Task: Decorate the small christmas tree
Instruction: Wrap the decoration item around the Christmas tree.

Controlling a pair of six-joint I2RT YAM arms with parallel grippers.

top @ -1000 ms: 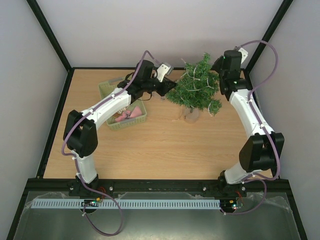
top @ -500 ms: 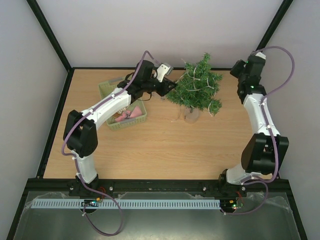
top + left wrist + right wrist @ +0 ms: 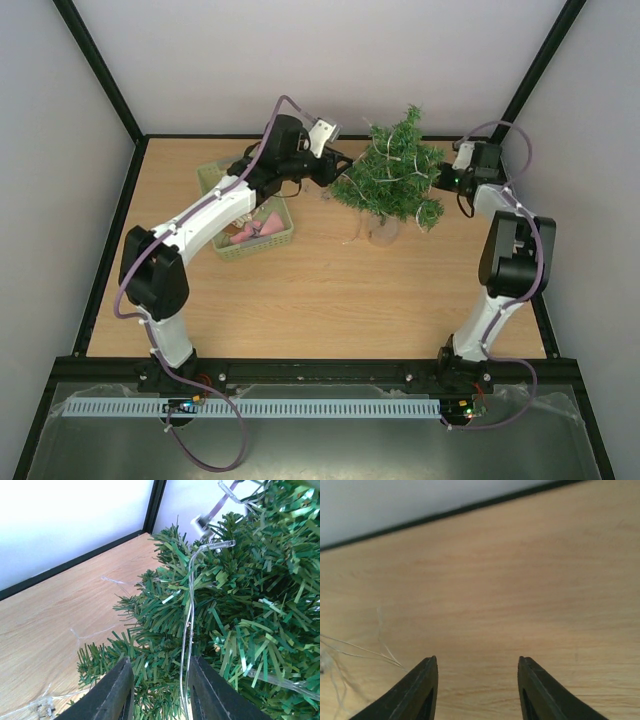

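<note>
Left gripper (image 3: 341, 171) parted beside small christmas tree (image 3: 397, 178), tree upright, tip skyward

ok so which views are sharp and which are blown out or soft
top external: even light, no glare, small christmas tree sharp; left wrist: wall blown out white, needles fairly crisp; right wrist: table grain soft, right end effector fingers dark
</note>
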